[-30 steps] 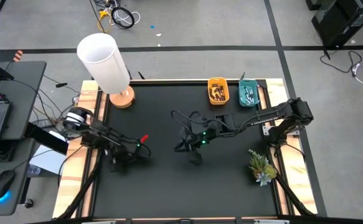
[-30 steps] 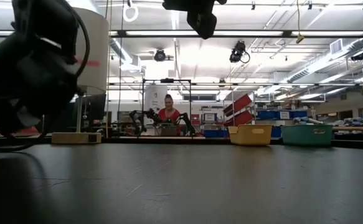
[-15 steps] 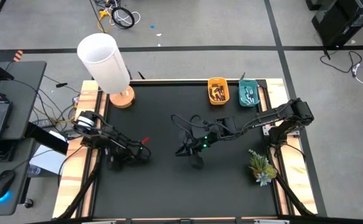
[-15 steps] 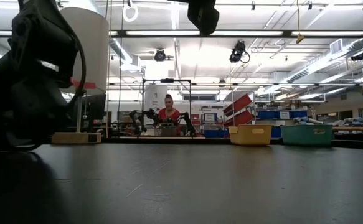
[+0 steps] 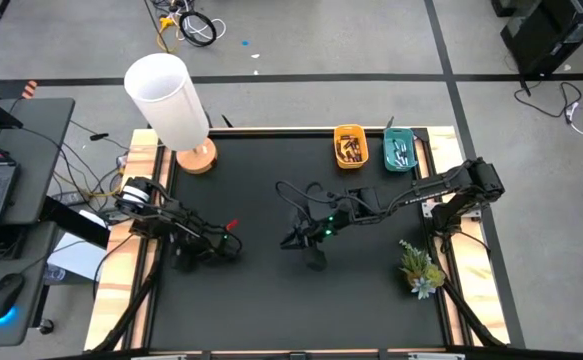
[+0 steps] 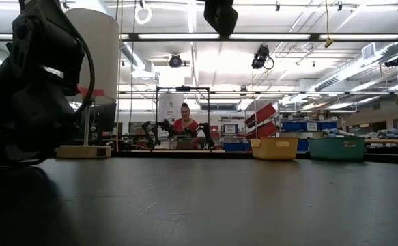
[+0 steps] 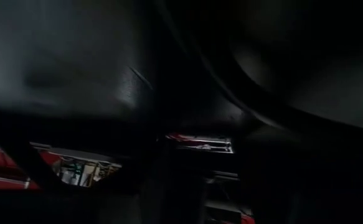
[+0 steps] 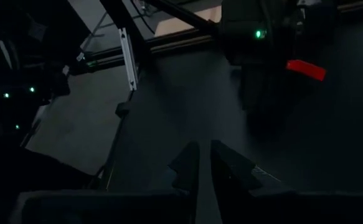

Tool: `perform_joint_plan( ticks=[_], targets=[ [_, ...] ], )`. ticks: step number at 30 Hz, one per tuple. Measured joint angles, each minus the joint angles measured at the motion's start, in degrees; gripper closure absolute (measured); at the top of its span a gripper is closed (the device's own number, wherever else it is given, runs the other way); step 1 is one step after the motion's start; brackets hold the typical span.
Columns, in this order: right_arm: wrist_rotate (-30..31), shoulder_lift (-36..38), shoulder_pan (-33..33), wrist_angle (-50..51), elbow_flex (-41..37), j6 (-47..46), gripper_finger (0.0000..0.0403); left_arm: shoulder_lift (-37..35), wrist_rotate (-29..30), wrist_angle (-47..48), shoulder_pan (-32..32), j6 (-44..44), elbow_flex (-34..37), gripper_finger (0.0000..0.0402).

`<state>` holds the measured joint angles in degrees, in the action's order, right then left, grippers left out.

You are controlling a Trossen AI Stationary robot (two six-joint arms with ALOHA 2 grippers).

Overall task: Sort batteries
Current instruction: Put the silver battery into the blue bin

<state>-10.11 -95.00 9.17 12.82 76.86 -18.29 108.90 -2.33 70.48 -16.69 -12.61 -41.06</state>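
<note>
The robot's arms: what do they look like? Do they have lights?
Both arms are black and jointed, with thin black cables looping along them. The left gripper has a bright red mark by its tip. The right gripper has two dark wedge-shaped fingers, and small green lights glow on both arms.

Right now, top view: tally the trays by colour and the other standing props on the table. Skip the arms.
Yellow tray: 1
Teal tray: 1
White cylinder on a wooden base: 1
Small plant: 1
Total: 4
</note>
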Motion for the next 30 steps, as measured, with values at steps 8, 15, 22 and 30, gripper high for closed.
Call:
perform_joint_plan(
  ticks=[8,15,22,30],
  targets=[
    [0.0,0.04,-0.17,-1.66,0.0,0.1,0.0353,0.35,6.58,-0.12,-0.05,2.67,-2.15,0.0266],
    [-0.39,0.06,-0.17,-1.64,0.0,0.01,0.0353,0.66,11.52,0.33,1.2,4.23,-6.54,0.0306],
    [-1.3,0.06,-0.43,-1.2,0.0,-0.14,0.0353,-0.55,13.87,2.05,4.29,4.78,-12.22,0.0312],
    [-2.0,0.64,-0.74,-1.21,-0.02,-0.02,0.0353,-0.79,2.21,9.94,6.62,6.39,-11.16,0.0284]
  ],
)
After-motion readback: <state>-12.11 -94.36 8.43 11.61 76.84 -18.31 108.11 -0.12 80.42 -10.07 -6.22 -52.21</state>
